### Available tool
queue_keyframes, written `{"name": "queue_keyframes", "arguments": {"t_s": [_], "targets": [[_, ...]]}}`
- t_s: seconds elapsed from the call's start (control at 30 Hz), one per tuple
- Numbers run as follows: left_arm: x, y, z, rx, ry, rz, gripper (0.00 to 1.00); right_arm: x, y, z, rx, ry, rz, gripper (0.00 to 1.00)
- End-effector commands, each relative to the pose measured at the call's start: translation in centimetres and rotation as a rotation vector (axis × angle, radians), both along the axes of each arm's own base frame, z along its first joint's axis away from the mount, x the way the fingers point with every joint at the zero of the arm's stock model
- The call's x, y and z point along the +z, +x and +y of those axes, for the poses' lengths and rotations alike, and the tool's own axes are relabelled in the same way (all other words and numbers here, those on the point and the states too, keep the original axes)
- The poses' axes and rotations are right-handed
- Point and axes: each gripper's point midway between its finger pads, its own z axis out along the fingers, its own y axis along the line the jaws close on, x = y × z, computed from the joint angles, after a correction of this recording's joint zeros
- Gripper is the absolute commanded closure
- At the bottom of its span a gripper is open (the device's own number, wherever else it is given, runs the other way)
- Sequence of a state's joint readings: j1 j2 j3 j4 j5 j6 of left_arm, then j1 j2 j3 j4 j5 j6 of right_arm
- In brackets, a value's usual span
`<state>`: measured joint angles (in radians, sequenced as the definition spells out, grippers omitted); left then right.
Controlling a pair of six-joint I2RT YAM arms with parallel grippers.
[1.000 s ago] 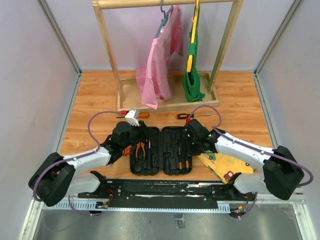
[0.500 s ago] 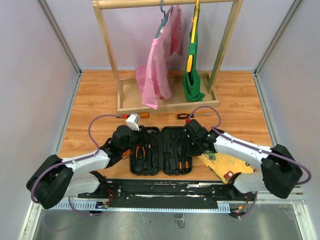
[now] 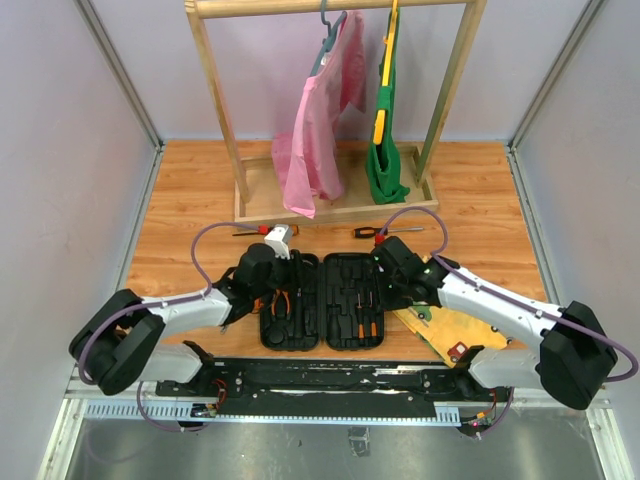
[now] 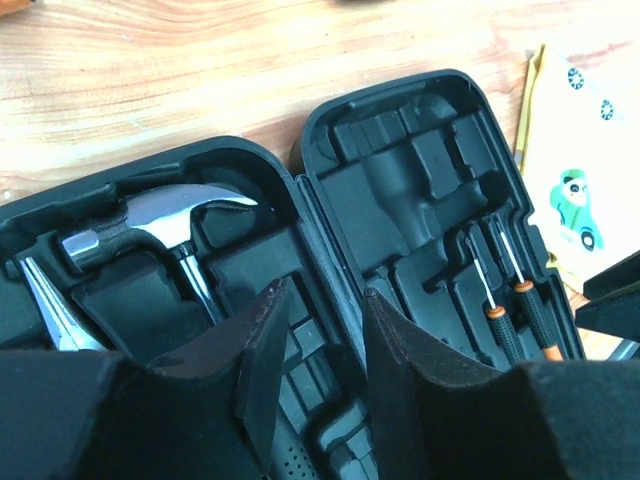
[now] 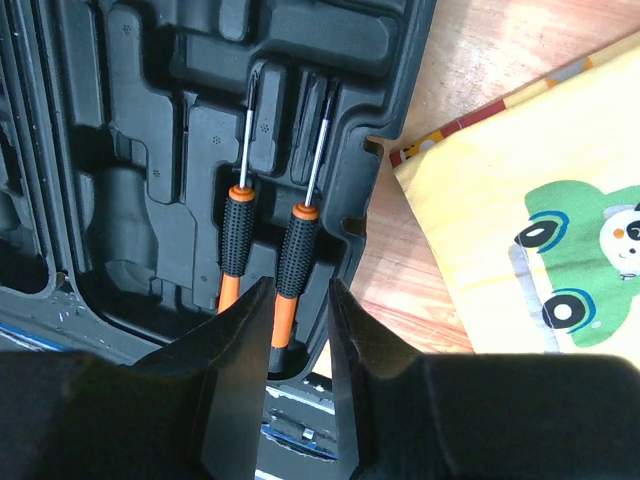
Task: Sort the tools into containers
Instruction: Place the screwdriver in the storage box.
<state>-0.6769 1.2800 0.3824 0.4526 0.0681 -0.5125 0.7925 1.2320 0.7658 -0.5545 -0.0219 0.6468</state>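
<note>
Both jaws of the right pincer have just parted a little, freeing the screwdriver slotted right beneath them. It grips nothing now, so one more tool looks sorted. The left pincer, part open and empty, has sunk lower over the case. Counted: two screwdrivers slotted, the second just left of the first; two more loose on the desk beyond both pincers, one plain, one mostly hidden; one hammer ahead-left of the left pincer; one pliers at its left; one folded yellow cloth right of the right pincer.
</note>
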Motion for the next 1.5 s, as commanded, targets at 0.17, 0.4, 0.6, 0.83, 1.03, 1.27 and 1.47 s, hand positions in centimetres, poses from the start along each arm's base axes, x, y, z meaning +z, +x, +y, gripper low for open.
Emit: {"name": "queue_keyframes", "arguments": {"t_s": [0.17,0.4,0.6,0.83,1.03,1.27,1.47], "targets": [[-1.4,-0.1,-1.6,-0.066,0.053,0.052,0.57,-0.3,-0.6,0.1,0.023,-0.025,0.010,0.70],[-3.1,0.1,-1.4,-0.048,0.111,0.099,0.55,-0.6,-0.6,0.4,0.026,-0.018,0.016,0.69],[-3.7,0.2,-1.5,-0.051,0.133,0.113,0.56,-0.6,-0.5,0.5,0.026,-0.015,0.007,0.69],[-4.0,0.6,-1.2,-0.033,0.161,0.114,0.62,-0.8,-0.4,0.8,0.035,-0.019,0.019,0.70],[-4.2,0.7,-1.2,-0.027,0.170,0.118,0.63,-1.1,-0.5,1.1,0.043,-0.009,0.022,0.76],[-4.3,0.7,-1.2,-0.028,0.173,0.122,0.63,-1.6,-0.3,1.1,0.047,-0.030,0.029,0.82],[-4.2,0.8,-1.1,-0.022,0.174,0.118,0.64,-2.2,-0.3,1.0,0.045,-0.050,0.043,0.88]]}}
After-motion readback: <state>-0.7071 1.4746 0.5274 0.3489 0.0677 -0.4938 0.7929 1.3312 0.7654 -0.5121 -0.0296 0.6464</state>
